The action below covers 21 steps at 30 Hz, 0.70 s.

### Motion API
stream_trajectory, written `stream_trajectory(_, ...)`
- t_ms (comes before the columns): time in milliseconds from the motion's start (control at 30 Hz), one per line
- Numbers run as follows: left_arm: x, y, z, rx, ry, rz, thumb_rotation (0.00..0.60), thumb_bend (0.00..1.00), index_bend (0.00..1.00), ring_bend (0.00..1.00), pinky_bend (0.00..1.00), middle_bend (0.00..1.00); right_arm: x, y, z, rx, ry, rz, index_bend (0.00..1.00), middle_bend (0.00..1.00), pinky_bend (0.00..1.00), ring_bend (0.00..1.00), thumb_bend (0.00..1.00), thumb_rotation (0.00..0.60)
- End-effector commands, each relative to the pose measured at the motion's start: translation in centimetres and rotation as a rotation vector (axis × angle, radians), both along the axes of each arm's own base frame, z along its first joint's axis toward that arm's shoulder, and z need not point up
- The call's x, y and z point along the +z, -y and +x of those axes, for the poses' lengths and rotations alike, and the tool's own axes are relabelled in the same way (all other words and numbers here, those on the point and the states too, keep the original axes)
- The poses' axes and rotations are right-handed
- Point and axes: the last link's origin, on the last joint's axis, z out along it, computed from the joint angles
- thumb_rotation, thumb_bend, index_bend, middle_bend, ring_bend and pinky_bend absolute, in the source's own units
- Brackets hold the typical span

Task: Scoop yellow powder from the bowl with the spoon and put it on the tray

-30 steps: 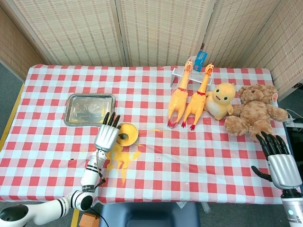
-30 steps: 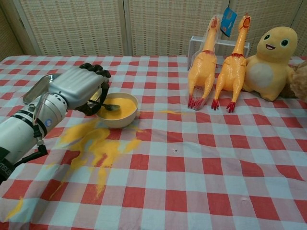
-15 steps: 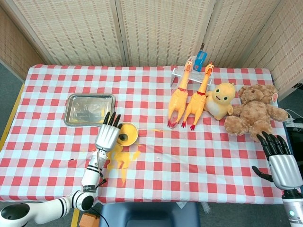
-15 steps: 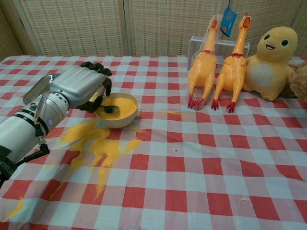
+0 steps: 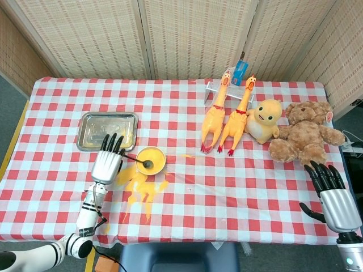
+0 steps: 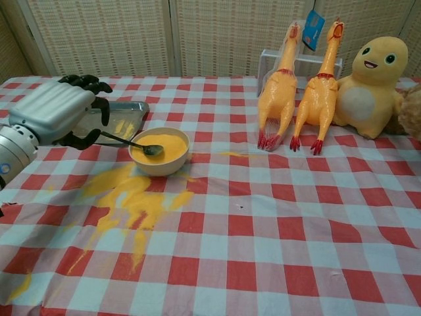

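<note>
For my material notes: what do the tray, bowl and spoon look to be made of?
Tray: shiny metal, likely steel, with a mirror-like glare. Bowl: smooth, pale, glossy wall, ceramic or plastic; unclear which. Spoon: thin, dark and reflective, probably metal.

Spoon [image 6: 131, 143] resting in powder-filled bowl [image 6: 160, 150], steel tray [image 5: 107, 130] behind

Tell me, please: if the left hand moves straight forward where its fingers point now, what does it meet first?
Probably the tray: the left hand points its fingers at the tray's near rim. Height is unclear, so it may pass above.
</note>
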Motion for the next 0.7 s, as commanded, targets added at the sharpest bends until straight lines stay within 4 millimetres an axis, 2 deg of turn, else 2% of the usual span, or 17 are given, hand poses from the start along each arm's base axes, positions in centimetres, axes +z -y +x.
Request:
stream_trajectory(33,0.6,-0.1,-1.8,0.007,-0.021,0.002,0.600,0.49,0.34,0.00,0.07,0.08,-0.1,-0.2,0.1,0.003,-0.001,0.001,0.00,0.00,0.00,0.00,0.11,0.600)
stream_trajectory(133,0.6,-0.3,-2.4,0.022,-0.031,-0.018,0.600,0.48,0.28,0.00,0.07,0.04,-0.3,-0.3,0.2,0.006,-0.004,0.002,0.00,0.00,0.00,0.00,0.11,0.600)
stream_trajectory(233,0.3,-0.5,-2.4,0.016,-0.041,-0.034,0.600,0.48,0.25,0.00,0.06,0.01,-0.4,-0.3,0.2,0.006,-0.008,0.004,0.00,0.00,0.00,0.00,0.11,0.600)
stream_trajectory(600,-1.1,-1.0,-1.9,-0.013,-0.050,-0.065,0.600,0.45,0.26,0.00,0.06,0.00,-0.6,-0.1,0.1,-0.002,-0.015,0.007,0.00,0.00,0.00,0.00,0.11,0.600)
stream_trajectory(700,-1.5,-1.3,-1.7,-0.038,-0.058,-0.068,0.600,0.45,0.30,0.00,0.06,0.00,-0.6,-0.1,0.1,-0.004,-0.016,0.007,0.00,0.00,0.00,0.00,0.11,0.600)
